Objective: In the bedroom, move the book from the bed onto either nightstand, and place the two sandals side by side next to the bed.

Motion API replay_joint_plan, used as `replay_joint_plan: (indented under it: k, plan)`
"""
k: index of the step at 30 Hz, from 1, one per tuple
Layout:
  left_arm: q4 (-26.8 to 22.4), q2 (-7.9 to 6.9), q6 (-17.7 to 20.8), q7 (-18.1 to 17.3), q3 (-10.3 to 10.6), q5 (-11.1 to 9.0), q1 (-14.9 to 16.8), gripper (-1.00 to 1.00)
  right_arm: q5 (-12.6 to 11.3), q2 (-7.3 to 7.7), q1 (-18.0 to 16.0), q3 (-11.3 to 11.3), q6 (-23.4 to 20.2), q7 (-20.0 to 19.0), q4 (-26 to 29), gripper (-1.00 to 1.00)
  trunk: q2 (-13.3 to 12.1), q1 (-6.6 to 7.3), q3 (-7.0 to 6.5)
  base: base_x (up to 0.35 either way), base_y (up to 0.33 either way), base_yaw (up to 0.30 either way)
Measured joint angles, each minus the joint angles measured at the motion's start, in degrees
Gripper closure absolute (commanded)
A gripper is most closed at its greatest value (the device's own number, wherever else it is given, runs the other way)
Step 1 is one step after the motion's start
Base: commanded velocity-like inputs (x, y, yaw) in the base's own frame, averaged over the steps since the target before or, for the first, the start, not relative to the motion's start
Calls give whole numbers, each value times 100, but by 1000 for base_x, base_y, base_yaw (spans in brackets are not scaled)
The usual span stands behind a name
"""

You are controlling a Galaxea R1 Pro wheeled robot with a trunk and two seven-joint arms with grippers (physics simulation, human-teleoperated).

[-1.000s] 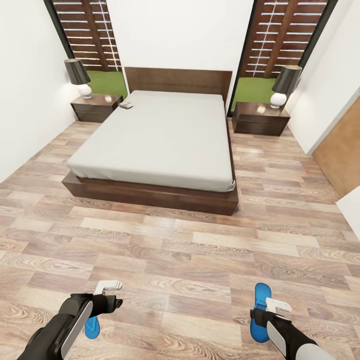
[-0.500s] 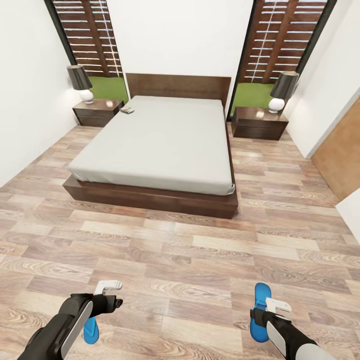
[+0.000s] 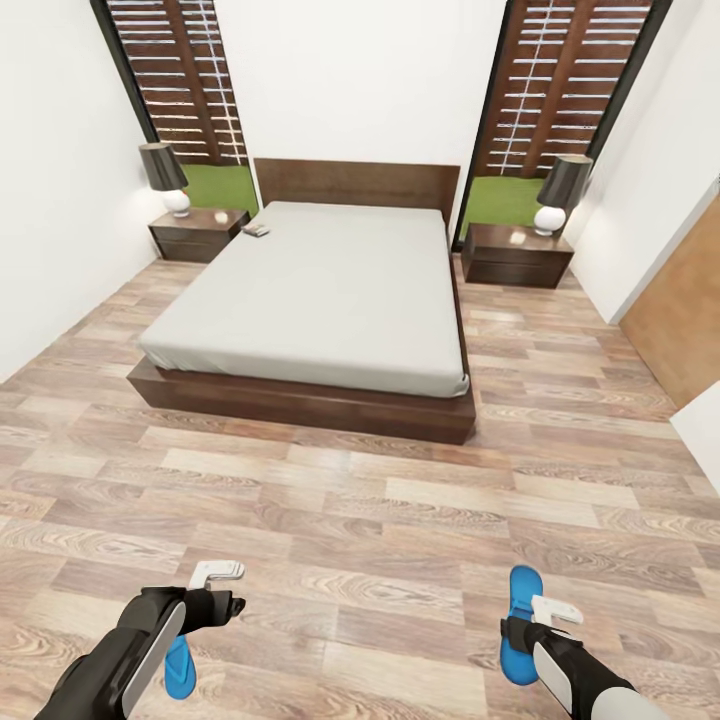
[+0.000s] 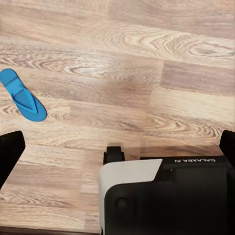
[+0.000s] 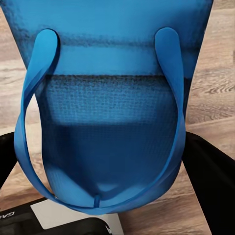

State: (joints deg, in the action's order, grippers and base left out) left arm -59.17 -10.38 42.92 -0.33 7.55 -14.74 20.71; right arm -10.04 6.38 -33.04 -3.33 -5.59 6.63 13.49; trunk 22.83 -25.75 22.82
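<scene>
Blue, flat and thin-strapped, one sandal (image 3: pixel 524 622) sits between the fingers of my right gripper (image 3: pixel 540 625) at the near right; in the right wrist view its sole (image 5: pixel 110 122) spans the gap between my two dark fingers (image 5: pixel 215 181), which stand on either side of it, clamped on it. At the near left, my left gripper (image 3: pixel 225 600) hovers over the wood-plank floor (image 3: pixel 360 520); in the left wrist view its dark fingertips (image 4: pixel 10 152) stand wide apart with nothing between them. The second sandal (image 3: pixel 179 665) lies flat on the floor just beside my left forearm, well apart from the first; the left wrist view shows it (image 4: pixel 23 95) lying alone on the planks, clear of the fingers.

Farther off, in the middle of the room, stands the bed (image 3: pixel 310 300), with a pale grey mattress on a dark brown base and a headboard against the far white wall. The book (image 3: pixel 255 230) is a small dark item on the far left corner of the mattress; its cover is too small to read. A nightstand (image 3: pixel 198 233) stands just beside the bed's far left corner, and a second nightstand (image 3: pixel 517 254) at the far right. Each carries a lamp (image 3: pixel 165 175) with a dark shade and white base. Behind them are tall slatted windows (image 3: pixel 180 80).
</scene>
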Motion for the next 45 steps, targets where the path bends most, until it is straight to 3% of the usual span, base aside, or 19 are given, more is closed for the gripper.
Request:
replay_joint_plan:
  k: [45]
  plan:
    - [7, 6, 0, 16, 0, 2, 0, -100, 0, -4, 0, 2, 0, -3, 0, 100, -1, 0, -425, 0, 0, 0]
